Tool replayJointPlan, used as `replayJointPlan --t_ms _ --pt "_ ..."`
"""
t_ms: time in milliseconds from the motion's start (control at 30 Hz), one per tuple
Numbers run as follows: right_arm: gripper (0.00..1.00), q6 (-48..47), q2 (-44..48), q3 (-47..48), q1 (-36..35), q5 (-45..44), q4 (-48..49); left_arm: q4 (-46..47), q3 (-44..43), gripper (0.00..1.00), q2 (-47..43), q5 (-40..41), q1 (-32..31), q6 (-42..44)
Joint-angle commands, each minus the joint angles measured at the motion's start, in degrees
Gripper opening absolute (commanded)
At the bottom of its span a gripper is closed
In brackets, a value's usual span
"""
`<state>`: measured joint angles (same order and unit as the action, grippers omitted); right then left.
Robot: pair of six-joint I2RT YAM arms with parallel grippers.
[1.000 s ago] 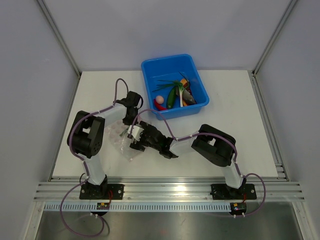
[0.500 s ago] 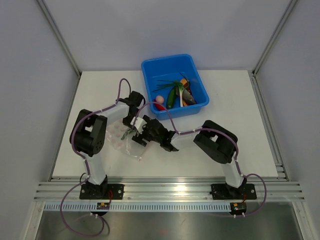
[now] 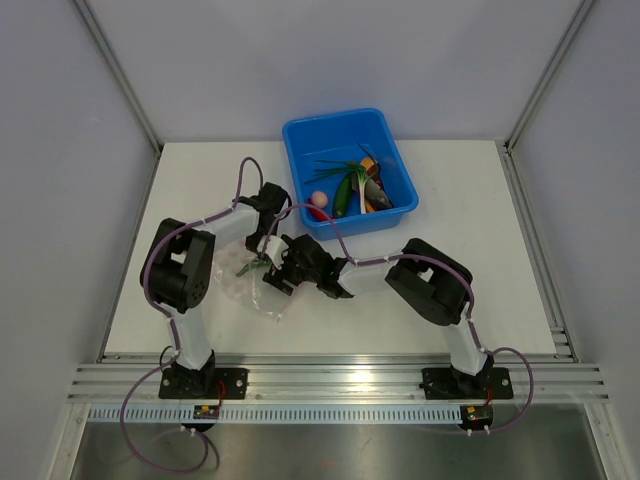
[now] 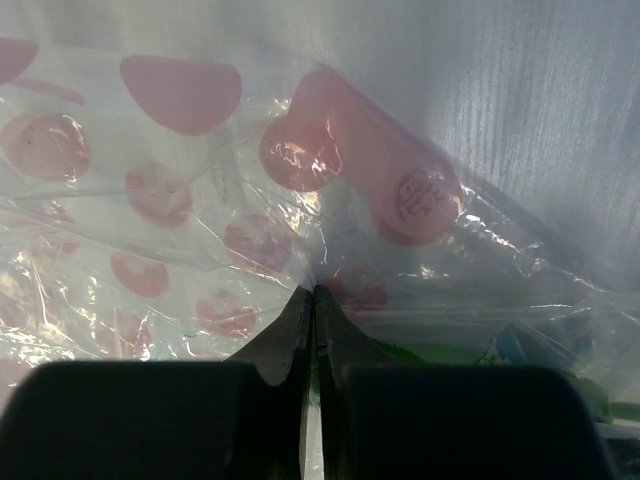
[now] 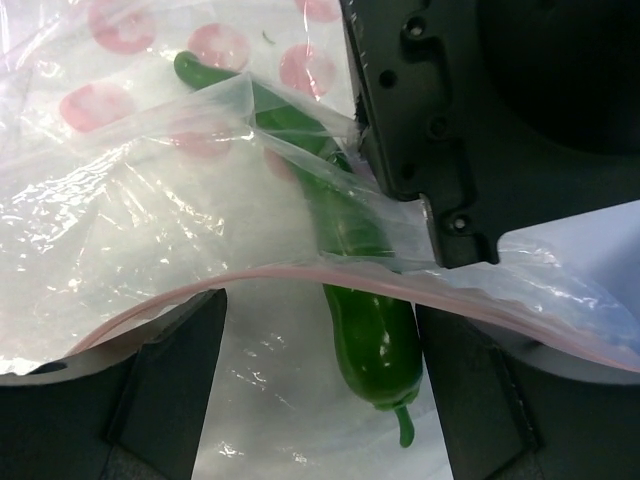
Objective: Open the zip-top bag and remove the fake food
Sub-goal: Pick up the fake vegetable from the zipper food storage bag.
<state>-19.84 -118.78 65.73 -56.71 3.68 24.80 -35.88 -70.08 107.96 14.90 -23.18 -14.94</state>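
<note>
Crinkly film, floppy and slippery I judge, so my left fingers (image 4: 270,350) clench the zip-top bag (image 5: 150,200) by its lip, at one o'clock of the stiff, dark green chilli (image 5: 370,330) that my released right fingers (image 5: 170,380) straddle mid-body.

The bag (image 5: 130,230) is clear, crinkly, glossy plastic; the chilli (image 5: 375,340) smooth, shiny green plastic; the tub (image 3: 300,135) glossy blue plastic; the table (image 3: 480,250) matt white; the rail (image 3: 340,380) at the bottom ribbed metal.
</note>
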Motion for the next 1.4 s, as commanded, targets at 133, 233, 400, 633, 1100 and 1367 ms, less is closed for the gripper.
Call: replayJointPlan --t_ms 133,233,400,633,1100,1367 --pt "0.77 -2.49 -0.40 1.68 0.20 1.94 -2.38 1.33 2.58 0.04 -2.58 -6.01 1.82 -0.79" --pt "0.73 -3.72 0.04 1.15 -0.42 0.02 -2.03 2.21 3.29 0.04 -3.63 -7.78 2.52 -1.06" --pt "0.62 -5.74 0.65 0.80 -1.74 -1.92 -2.21 3.00 3.55 0.04 -4.16 -7.42 3.66 -1.93" --pt "0.41 -7.06 2.24 0.45 -3.32 -3.33 -3.53 5.20 5.39 0.04 -6.27 -7.42 6.92 -4.39" --pt "0.25 -12.77 3.65 2.38 -7.88 -17.12 -4.94 6.87 6.98 0.00 -8.65 -6.72 8.24 -5.72" --pt "0.26 -21.72 0.40 4.05 -11.40 -28.98 -0.29 7.49 7.68 0.00 -9.61 -6.99 7.89 -5.63"
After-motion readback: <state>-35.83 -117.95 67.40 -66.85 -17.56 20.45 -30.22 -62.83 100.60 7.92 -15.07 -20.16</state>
